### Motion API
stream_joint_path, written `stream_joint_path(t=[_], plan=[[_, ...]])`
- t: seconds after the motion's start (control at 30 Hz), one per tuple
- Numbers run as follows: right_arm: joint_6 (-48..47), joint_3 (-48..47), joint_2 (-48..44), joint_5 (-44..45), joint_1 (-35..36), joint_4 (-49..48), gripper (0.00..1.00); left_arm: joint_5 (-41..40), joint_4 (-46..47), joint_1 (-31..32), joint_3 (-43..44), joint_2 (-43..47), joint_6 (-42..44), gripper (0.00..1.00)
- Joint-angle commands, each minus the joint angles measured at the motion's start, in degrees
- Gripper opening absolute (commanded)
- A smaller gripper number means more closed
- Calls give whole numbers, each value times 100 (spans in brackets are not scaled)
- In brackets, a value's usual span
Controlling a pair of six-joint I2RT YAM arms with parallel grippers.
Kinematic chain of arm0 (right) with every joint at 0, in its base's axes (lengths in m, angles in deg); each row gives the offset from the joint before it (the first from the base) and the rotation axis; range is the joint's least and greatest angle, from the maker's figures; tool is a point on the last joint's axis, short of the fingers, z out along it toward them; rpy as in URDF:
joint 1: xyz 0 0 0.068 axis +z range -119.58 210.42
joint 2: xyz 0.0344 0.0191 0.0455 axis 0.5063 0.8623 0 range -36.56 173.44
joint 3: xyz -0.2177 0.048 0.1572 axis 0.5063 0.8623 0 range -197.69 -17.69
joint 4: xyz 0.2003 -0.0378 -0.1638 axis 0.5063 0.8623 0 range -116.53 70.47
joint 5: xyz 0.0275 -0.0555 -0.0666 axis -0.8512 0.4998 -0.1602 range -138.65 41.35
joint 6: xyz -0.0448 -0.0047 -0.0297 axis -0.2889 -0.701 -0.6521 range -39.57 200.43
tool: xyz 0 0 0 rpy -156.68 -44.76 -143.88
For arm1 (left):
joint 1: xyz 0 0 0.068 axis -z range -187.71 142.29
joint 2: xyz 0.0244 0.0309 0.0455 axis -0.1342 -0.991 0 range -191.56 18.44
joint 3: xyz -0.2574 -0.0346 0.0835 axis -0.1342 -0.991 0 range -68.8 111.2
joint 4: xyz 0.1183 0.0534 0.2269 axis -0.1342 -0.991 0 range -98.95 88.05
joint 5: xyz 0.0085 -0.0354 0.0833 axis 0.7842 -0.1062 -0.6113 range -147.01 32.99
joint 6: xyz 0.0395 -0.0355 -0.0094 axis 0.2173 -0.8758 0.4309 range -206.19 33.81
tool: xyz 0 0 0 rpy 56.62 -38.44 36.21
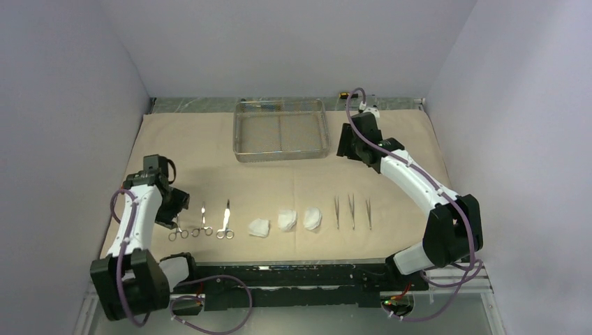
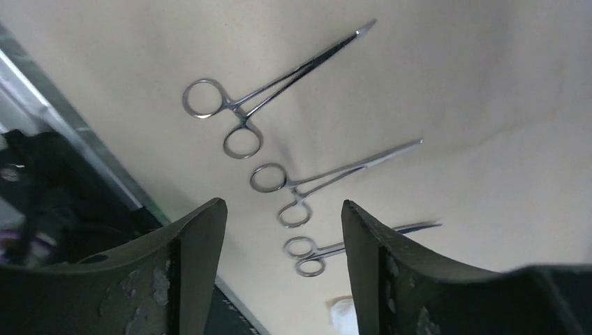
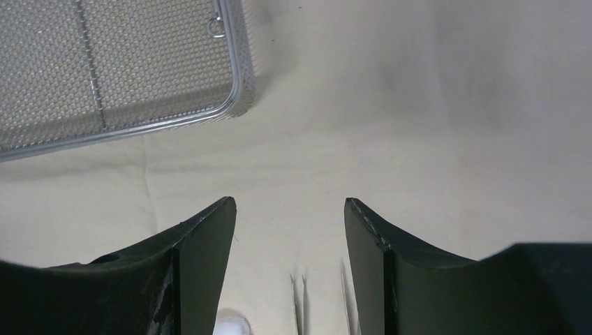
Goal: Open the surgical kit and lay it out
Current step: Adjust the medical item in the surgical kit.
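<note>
The surgical kit lies open on its beige cloth on the table: mesh tray at the far side, then a near row of three clamps, three gauze pads and three tweezers. The left arm bends low, jaws spread wide over the tip end of the leftmost clamp, well clear above the row. The right arm reaches far out, jaws spread and holding nothing, just beside the tray and well above the cloth.
</note>
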Motion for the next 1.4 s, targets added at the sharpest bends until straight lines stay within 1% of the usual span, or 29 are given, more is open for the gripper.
stream_joint_path(t=[0.0, 0.1, 0.2, 0.3, 0.67, 0.83, 1.1, 1.37], plan=[[-115, -136, -175, 0, -176, -146, 62, 1395, 1140, -988, -255, -415, 211, 67], [-102, -56, -224, -17, -300, -228, 62, 1456, 1143, -1343, -180, -734, 179, 73], [-61, 4, -225, -62, -415, -263, 62, 1307, 997, -1498, -71, -898, 92, 80], [1, -35, -163, -162, -491, -290, 62, 1248, 913, -1624, -89, -941, -5, 83], [168, -115, 103, -415, -623, -356, 62, 1253, 973, -2098, -654, -557, -204, 76], [266, -151, 183, -505, -705, -366, 62, 1138, 807, -2167, -623, -568, -226, 76], [318, -295, 364, -537, -810, -268, 61, 1030, 675, -2187, -642, -839, -416, 78], [350, -640, 764, -660, -891, -16, 58, 1070, 867, -2222, -690, -1262, -302, 72]])
